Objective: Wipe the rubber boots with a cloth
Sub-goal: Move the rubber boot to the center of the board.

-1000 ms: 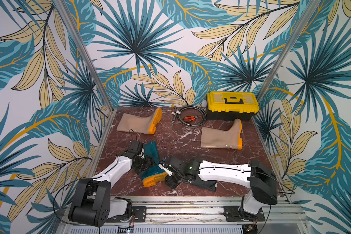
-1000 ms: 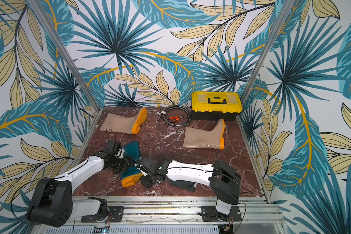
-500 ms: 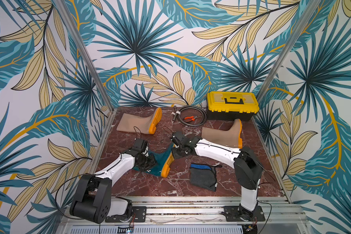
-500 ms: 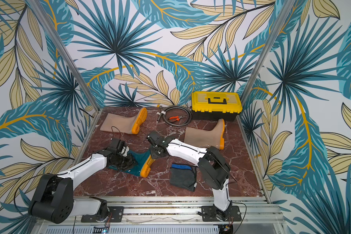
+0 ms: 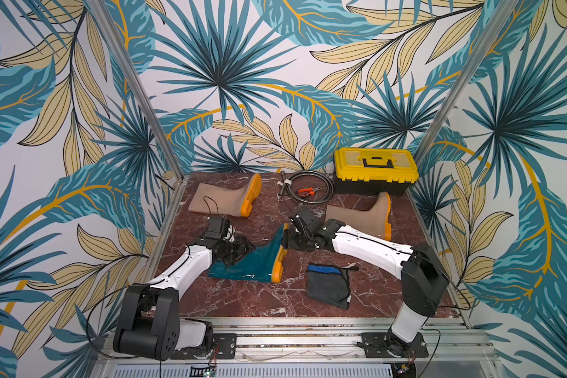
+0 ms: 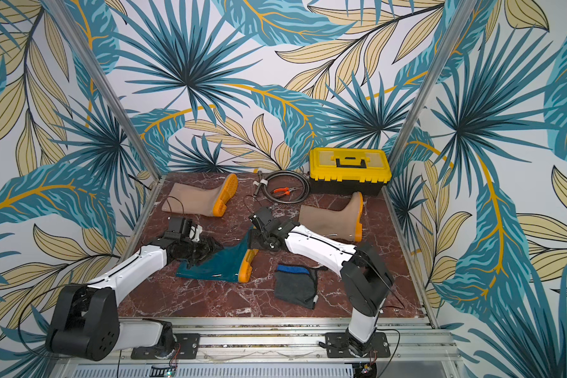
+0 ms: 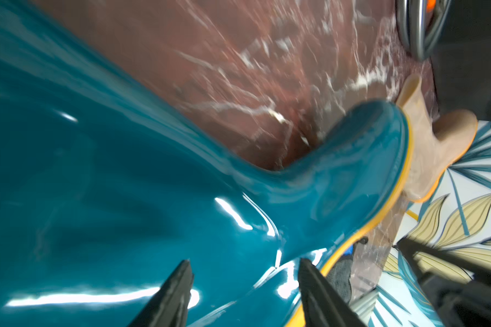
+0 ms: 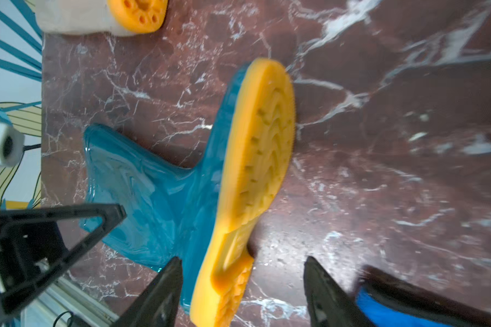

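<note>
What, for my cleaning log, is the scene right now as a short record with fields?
Teal boot: on its side, mid-table
Tan boots: two, lying on their sides further back
Cloth: on the table, held by neither gripper
Left gripper: open, at the teal boot's shaft
Right gripper: open, at its orange sole

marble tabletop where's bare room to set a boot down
Bare marble along the front edge, before the dark teal rubber boot and small charcoal cloth. A smaller gap between the back-left beige rubber boot and coiled grey cable. Crowded mid-table, around the left gripper and right gripper.
</note>
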